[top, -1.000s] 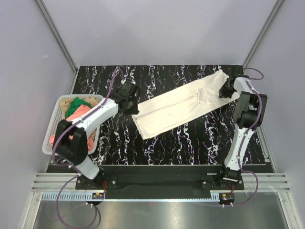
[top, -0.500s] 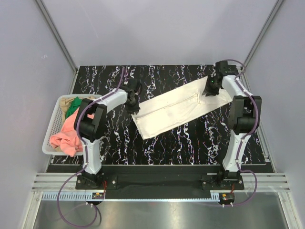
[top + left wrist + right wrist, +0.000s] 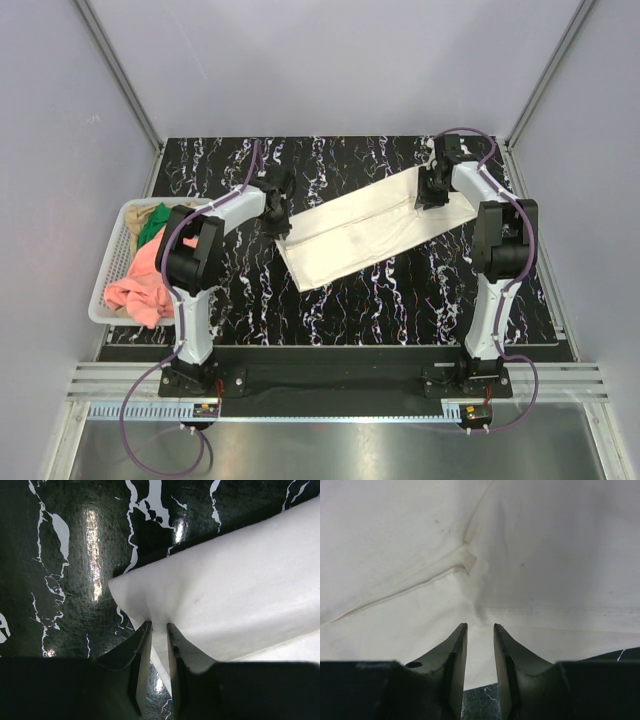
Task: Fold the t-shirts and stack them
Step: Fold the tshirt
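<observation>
Marbled table [image 3: 340,310], one cream t-shirt [image 3: 360,235]

a black table [image 3: 380,290] with white marble veining fills the middle of the scene; up close, its surface [image 3: 70,555] is glossy and throws back a bright streak of light. a white plastic mesh basket [image 3: 112,255] sits at the table's left edge, nearer the near side than the far. plain pale grey walls [image 3: 330,60] close in the far side and both flanks, with slanted aluminium posts [image 3: 120,75] in the far corners. a ribbed metal rail [image 3: 340,385] runs along the near edge.
</observation>
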